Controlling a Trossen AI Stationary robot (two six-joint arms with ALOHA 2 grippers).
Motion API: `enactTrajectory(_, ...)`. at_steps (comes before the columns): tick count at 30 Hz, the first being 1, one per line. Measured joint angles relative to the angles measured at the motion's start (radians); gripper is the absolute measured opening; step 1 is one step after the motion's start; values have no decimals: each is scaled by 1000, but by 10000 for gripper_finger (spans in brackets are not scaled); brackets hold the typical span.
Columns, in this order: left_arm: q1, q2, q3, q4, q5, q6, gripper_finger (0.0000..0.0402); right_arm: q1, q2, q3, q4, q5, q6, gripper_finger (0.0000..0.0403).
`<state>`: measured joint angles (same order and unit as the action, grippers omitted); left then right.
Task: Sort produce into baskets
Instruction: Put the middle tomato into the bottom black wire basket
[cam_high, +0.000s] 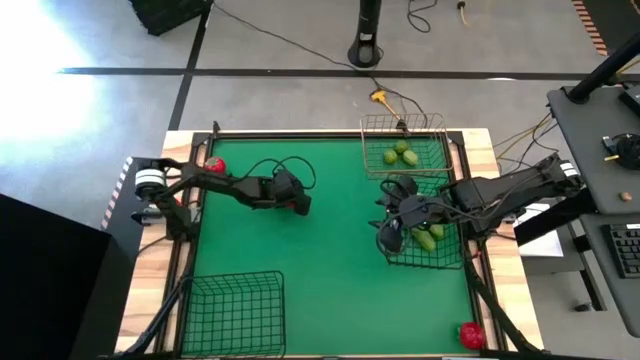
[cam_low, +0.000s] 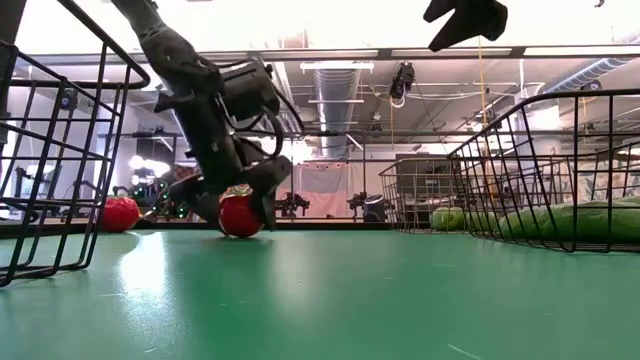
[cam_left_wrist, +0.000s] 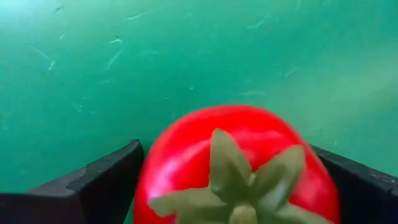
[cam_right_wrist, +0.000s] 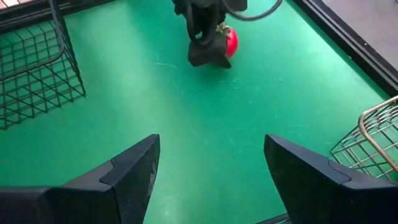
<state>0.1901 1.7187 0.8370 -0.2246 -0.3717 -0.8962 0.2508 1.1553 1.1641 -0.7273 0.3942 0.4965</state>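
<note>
My left gripper (cam_high: 298, 203) is down at the green table, left of centre, open around a glossy red tomato-like piece (cam_left_wrist: 236, 155) with a green stalk cap; it also shows in the low view (cam_low: 240, 215). My right gripper (cam_high: 388, 238) is open and empty, held high over the left edge of the right black basket (cam_high: 445, 258), which holds long green cucumber-like pieces (cam_high: 428, 238). The tan basket (cam_high: 375, 130) at the far right holds small light-green round pieces (cam_high: 402, 153). Another red piece (cam_high: 213, 165) lies at the far left, and one more (cam_high: 470, 335) at the near right corner. My left gripper has the red piece between its two open fingers (cam_left_wrist: 106, 180), one at each of its rounded sides (cam_left_wrist: 152, 171). The fingers come from above, slanting down, and the green stalk cap faces up toward the wrist. In the low view its underside (cam_low: 240, 233) is at table level.
An empty black basket (cam_high: 235, 310) stands at the near left. A raised dark frame (cam_high: 300, 133) runs round the green mat. The middle of the mat (cam_high: 340, 280) between the baskets is bare.
</note>
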Motion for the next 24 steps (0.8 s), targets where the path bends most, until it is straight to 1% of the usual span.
enactTrajectory(4,-3,30,9,4,-7,8,386,0,-1,0,-1,0,-1,279)
enactTrajectory(6,-9,37,15,-3,-13,29,380,0,-1,0,0,1,-7,277)
enactTrajectory(10,-39,28,19,-14,-14,33,342,0,-1,0,-1,0,-7,274)
enactTrajectory(14,-96,-1,35,-82,45,34,294,0,-1,0,-8,0,1,274)
enactTrajectory(17,-158,-30,58,-174,60,32,293,0,-1,0,-24,0,1,270)
enactTrajectory(19,-220,-64,93,-223,68,32,293,0,-1,0,-42,0,2,268)
enactTrajectory(22,-335,-122,182,-318,75,40,293,0,-1,0,-54,0,10,263)
enactTrajectory(24,-412,-150,270,-401,72,59,293,0,-1,0,-52,0,14,260)
